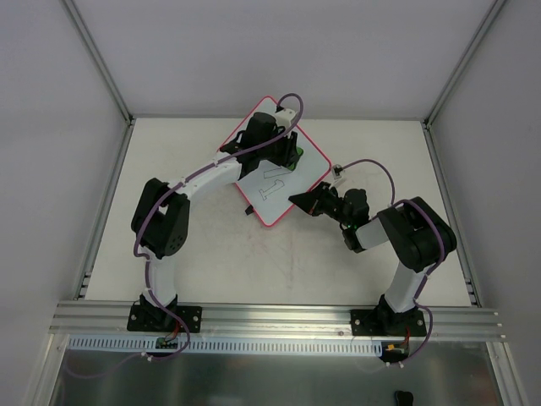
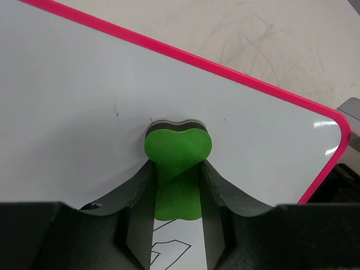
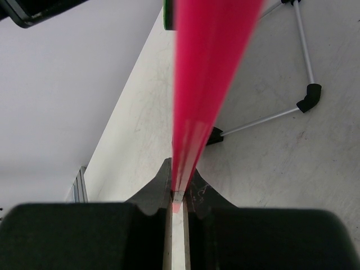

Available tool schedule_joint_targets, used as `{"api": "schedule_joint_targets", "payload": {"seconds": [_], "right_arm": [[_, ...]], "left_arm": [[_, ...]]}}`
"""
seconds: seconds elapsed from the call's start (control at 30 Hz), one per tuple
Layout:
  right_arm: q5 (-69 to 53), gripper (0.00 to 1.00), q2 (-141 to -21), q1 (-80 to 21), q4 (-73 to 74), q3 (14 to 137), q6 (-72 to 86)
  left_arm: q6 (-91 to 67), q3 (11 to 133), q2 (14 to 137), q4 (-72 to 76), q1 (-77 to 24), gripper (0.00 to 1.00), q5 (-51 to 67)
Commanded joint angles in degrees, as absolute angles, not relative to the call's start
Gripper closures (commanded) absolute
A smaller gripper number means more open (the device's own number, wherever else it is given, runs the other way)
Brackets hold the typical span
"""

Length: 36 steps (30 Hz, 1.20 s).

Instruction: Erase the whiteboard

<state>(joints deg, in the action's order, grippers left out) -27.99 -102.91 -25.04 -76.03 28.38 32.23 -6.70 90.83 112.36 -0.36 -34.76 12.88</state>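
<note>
The whiteboard, white with a pink rim, lies slanted at the back middle of the table, with black handwritten digits near its middle. My left gripper is over the board, shut on a green eraser that presses flat on the white surface. In the left wrist view the digits show just below the eraser, between the fingers. My right gripper is shut on the board's near edge, where the pink rim runs edge-on away from the jaws. From above, this gripper sits at the board's lower right side.
A thin metal stand with black feet lies on the table under the board; from above only a black foot of it shows, by the board's lower left edge. An aluminium rail runs along the near edge. Enclosure walls stand at both sides and the back.
</note>
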Motion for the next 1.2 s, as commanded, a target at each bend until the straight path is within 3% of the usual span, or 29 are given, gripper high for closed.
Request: {"api": "schedule_joint_targets", "payload": {"seconds": [0.0,0.7,1.17], "right_arm": [[-43.4,1.00,-101.6,-28.0,-87.8,28.3,25.5],[-53.0,1.00,-96.4,-28.5,-87.7,24.8,25.9],[-55.9,1.00,-97.6,-28.7,-87.8,27.2,25.9]], "left_arm": [[-5.5,90.2,116.8,-5.7,-38.9,1.00,17.7],[-2.8,88.0,117.4,-6.2,-41.9,1.00,18.2],[-0.5,74.9,112.2,-1.3,-42.6,1.00,22.1]]}}
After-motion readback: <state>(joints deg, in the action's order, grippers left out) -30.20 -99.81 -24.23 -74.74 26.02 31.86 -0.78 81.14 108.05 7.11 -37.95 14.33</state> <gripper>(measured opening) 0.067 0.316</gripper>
